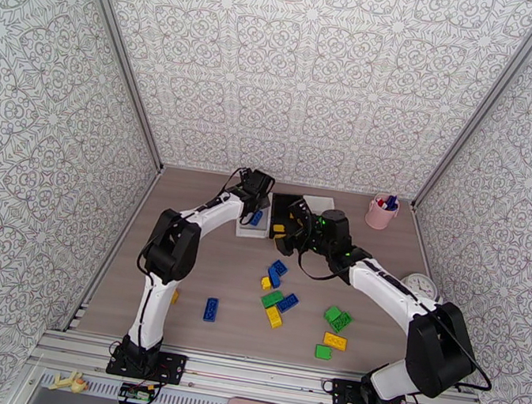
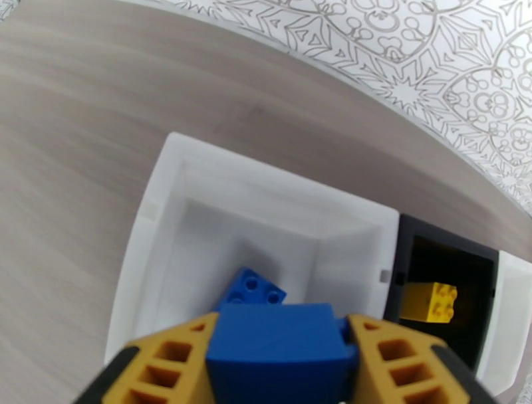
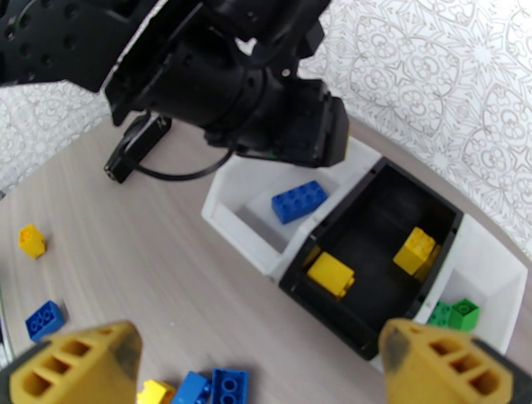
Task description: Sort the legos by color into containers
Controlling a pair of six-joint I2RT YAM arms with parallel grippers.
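Left gripper (image 2: 280, 332) pinches a blue brick (image 2: 279, 362) above the left white bin (image 2: 159, 199); your right gripper (image 3: 259, 352) hangs spread wide, holding nothing.

You have a second blue brick (image 2: 256, 289) lying inside that bin. Just beside it, the black bin (image 3: 319, 292) holds two yellow bricks (image 3: 330, 272), and the right white bin (image 3: 489, 256) holds green bricks (image 3: 455, 312). Your right gripper is over the worktop (image 3: 166, 266) in front of the bins. Loose bricks (image 1: 276, 296) in blue, yellow and green lie scattered mid-worktop.
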